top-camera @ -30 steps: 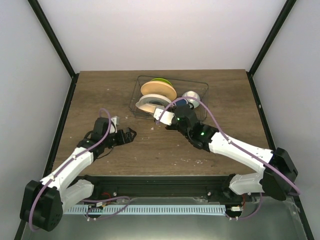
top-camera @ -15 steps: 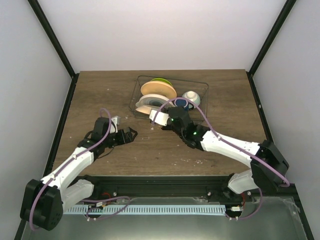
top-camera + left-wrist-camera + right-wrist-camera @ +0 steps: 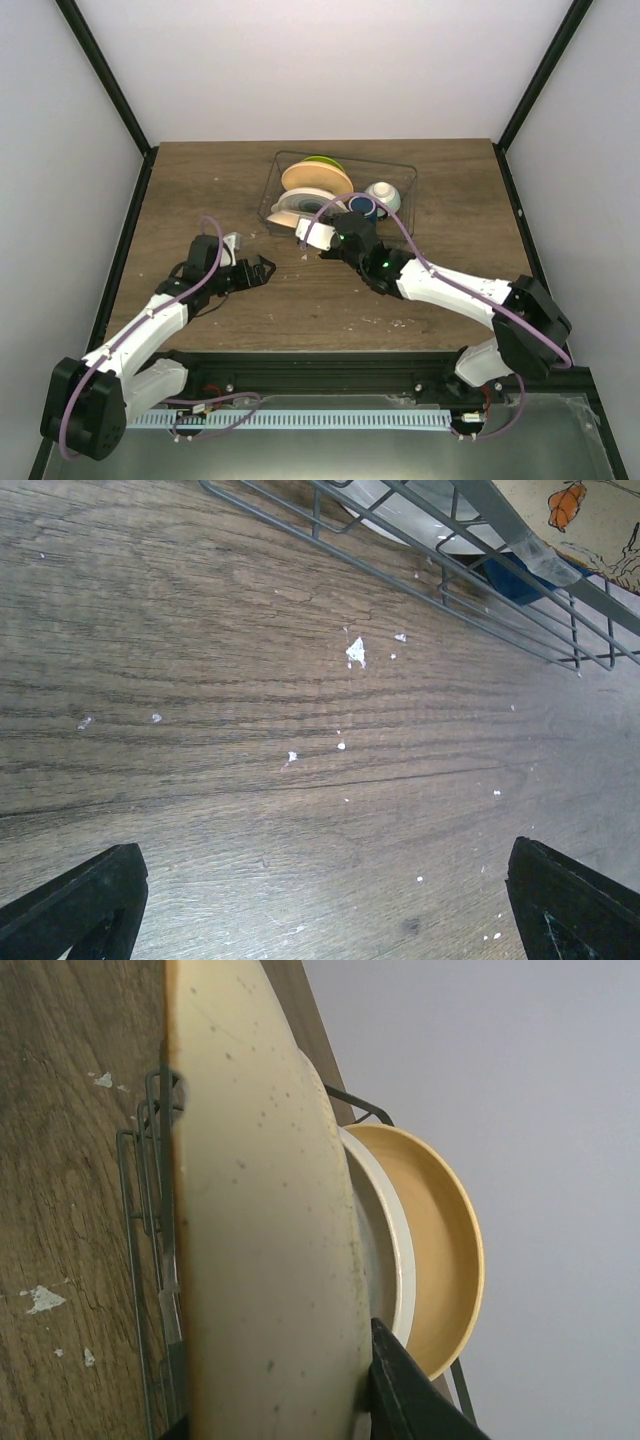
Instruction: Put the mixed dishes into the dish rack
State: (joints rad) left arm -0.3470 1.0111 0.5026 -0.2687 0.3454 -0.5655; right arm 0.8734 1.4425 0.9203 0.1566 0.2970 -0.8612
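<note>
The dish rack (image 3: 403, 172) stands at the back middle of the table. In it stand the lime-green plate (image 3: 323, 161) and the peach-orange plate (image 3: 312, 178). The pale mint bowl (image 3: 383, 196) and the dark blue mug (image 3: 362, 208) sit at its right. My right gripper (image 3: 328, 236) is shut on the rim of the cream plate (image 3: 296, 208), which is held up over the rack's front left. In the right wrist view the cream plate (image 3: 260, 1210) fills the space between my fingers (image 3: 410, 1400), with the peach-orange plate (image 3: 445, 1250) behind it. My left gripper (image 3: 263, 268) is open and empty over bare wood.
The left wrist view shows the rack's front wires (image 3: 400, 570), the blue mug (image 3: 510, 582) behind them, and white crumbs (image 3: 355, 652) on the wood. Black frame posts (image 3: 110, 95) rise at both back corners. The table's left half holds my left arm and part of the dish rack.
My right gripper has moved a little left and closer to the rack with the cream plate. The mint bowl is still partly hidden. The left arm has not moved.
</note>
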